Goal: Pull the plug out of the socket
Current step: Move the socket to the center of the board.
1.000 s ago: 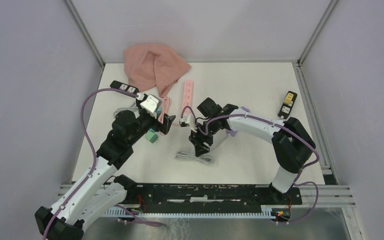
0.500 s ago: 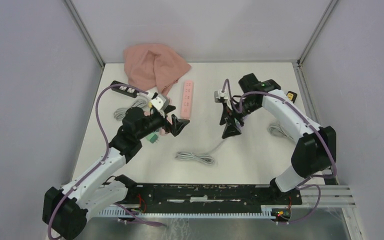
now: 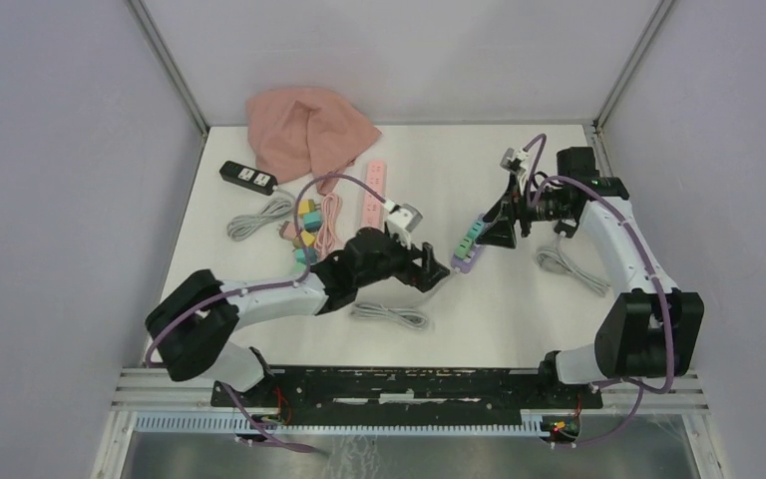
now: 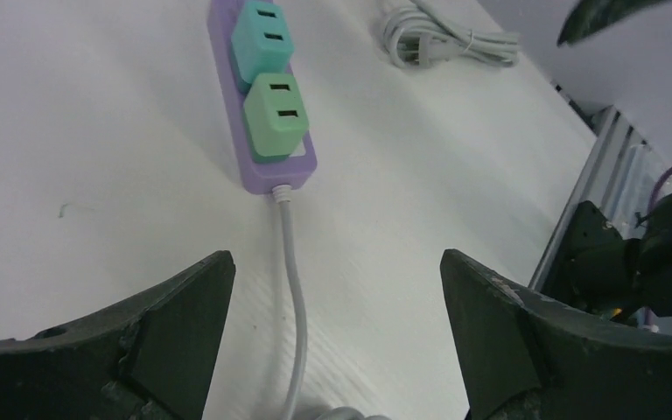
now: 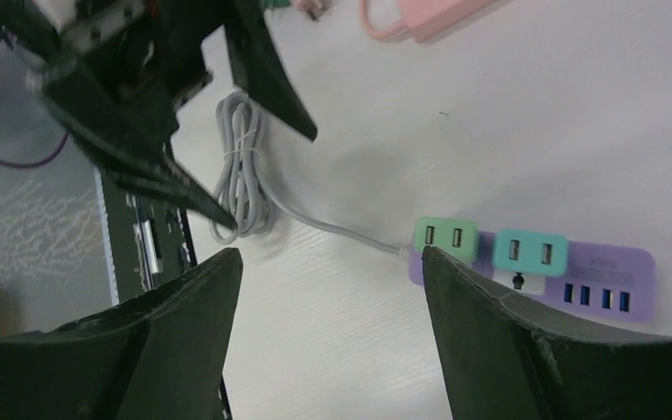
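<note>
**Two plugs seated in a purple socket strip, both grippers released**

The purple socket strip [image 4: 261,162] lies flat on the white table [image 3: 519,309], right of centre, between the two gripper tips. A green plug [image 4: 276,115] sits in the outlet nearest the cord end, and a teal plug [image 4: 262,39] sits in the next outlet, just beside it. Each plug face shows two slots. In the right wrist view a row of blue ports runs along the strip's free end; a small mark under the teal plug is too small to read. A grey cord [image 4: 293,297] leads from the strip to a coiled bundle [image 3: 389,314]. The left gripper [image 4: 332,262] has its fingers spread wide around bare table and cord, grasping nothing. The right gripper [image 5: 328,255] is likewise spread and empty. Farther back lie a pink strip [image 3: 373,193], a black strip [image 3: 247,177] and a pink cloth [image 3: 309,135].
</note>
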Robot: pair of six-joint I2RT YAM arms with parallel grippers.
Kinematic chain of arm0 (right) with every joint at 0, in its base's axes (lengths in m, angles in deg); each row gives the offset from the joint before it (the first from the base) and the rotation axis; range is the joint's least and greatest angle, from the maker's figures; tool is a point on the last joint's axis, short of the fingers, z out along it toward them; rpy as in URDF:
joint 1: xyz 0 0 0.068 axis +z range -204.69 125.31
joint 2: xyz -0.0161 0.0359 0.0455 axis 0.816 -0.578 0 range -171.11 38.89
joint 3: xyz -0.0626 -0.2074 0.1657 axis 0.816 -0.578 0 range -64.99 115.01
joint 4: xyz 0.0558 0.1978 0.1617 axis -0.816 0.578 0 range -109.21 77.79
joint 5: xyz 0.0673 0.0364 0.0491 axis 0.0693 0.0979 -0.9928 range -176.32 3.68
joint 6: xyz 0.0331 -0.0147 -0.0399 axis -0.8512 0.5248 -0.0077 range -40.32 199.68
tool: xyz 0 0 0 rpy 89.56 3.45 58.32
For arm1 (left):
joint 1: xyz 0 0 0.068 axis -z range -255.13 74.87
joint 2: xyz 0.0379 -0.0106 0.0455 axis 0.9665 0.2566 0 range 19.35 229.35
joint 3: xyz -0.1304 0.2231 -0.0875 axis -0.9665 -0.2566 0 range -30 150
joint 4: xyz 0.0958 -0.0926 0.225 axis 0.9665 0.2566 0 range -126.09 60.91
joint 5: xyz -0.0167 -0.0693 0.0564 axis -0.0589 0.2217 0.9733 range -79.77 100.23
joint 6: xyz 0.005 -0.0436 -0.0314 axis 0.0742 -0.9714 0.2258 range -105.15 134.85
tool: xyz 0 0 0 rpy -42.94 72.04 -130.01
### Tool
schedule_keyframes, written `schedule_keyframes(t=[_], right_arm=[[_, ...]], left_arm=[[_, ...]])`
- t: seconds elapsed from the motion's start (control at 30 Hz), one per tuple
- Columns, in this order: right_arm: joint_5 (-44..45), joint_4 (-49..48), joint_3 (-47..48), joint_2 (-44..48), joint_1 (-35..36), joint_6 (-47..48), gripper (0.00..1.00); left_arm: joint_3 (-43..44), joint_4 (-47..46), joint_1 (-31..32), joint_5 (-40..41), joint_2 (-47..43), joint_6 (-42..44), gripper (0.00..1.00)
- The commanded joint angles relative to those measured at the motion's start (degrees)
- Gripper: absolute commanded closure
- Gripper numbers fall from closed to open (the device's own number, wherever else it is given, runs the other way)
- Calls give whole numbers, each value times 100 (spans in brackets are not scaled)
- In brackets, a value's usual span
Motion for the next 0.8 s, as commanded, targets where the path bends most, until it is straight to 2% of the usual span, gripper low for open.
schedule_keyframes(t=[0.0,0.1,0.23,0.37,0.57,0.77], right_arm=[[-365,-1408,-327,375,-518,-1428,19],[-367,-1817,-470,457,-773,-1868,19],[-345,-1880,-483,451,-912,-1972,19],[-336,-1875,-466,418,-955,-2008,19],[-371,-1866,-468,389,-962,-2022,19],[-376,-1858,-462,360,-976,-2018,19]], left_arm=[[706,-306,855,2486,834,116,5],[1612,545,1112,3295,1586,-62,3],[2418,1304,1189,3225,2366,-10,2],[2650,1253,1207,3072,2761,155,0],[2991,1206,1230,2738,3177,142,4],[3215,1247,1286,2737,3477,119,5]])
